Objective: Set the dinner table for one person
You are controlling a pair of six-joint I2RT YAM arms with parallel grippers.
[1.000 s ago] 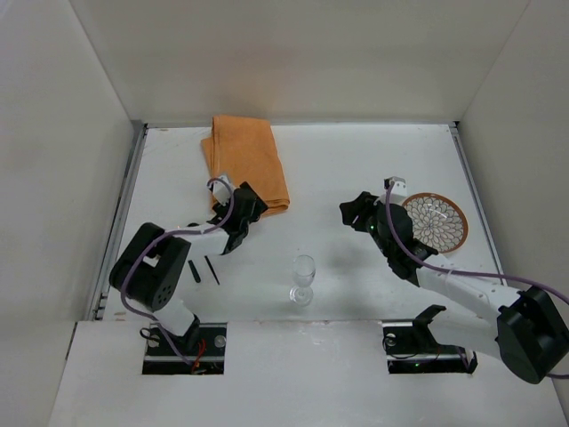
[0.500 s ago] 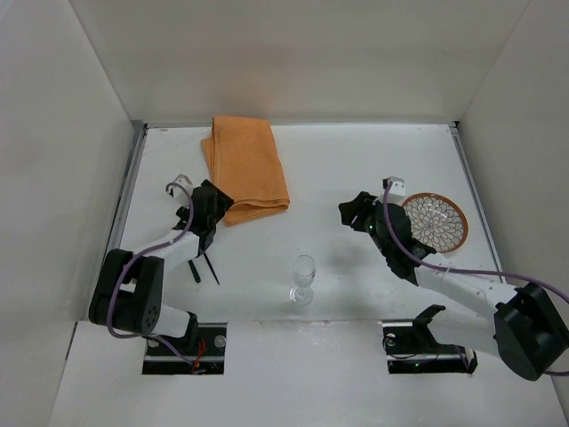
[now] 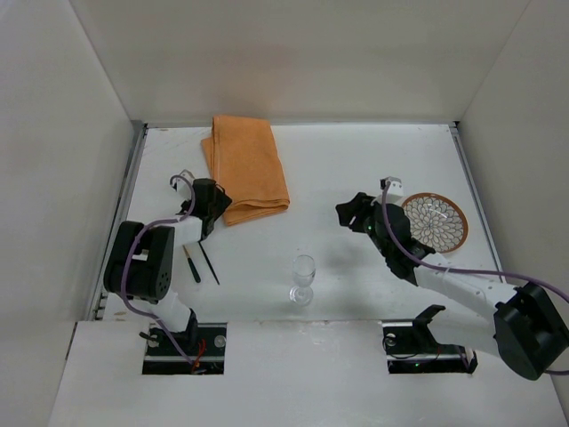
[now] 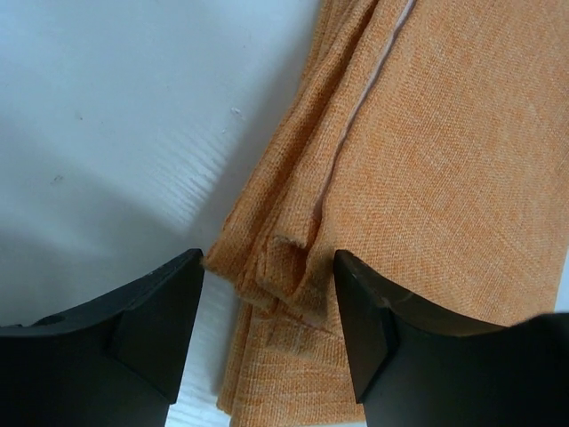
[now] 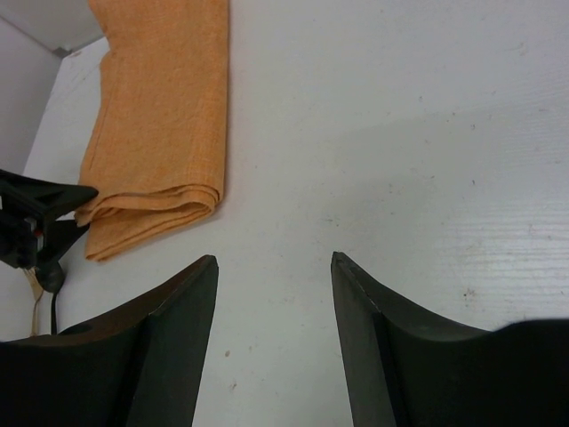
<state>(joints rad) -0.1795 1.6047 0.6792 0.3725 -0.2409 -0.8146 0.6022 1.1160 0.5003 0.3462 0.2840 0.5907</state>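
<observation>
Two dark utensils (image 3: 190,263) lie on table (image 3: 356,160) at L, L gripper (image 4: 267,285) spread astride orange cloth (image 4: 427,178) corner, glass (image 3: 304,280) upright mid-front, R gripper (image 5: 271,294) spread, holding nothing, raised over table, plate (image 3: 435,222) far R.

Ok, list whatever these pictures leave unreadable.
Two thin dark utensils, top view: too small to tell which cutlery.
Plate, top view: left edge hidden by the right arm; outside both wrist views.
Glass, top view: too small to show any contents.
Cloth, left wrist view: cut off by the frame; contact with the left gripper unclear.
</observation>
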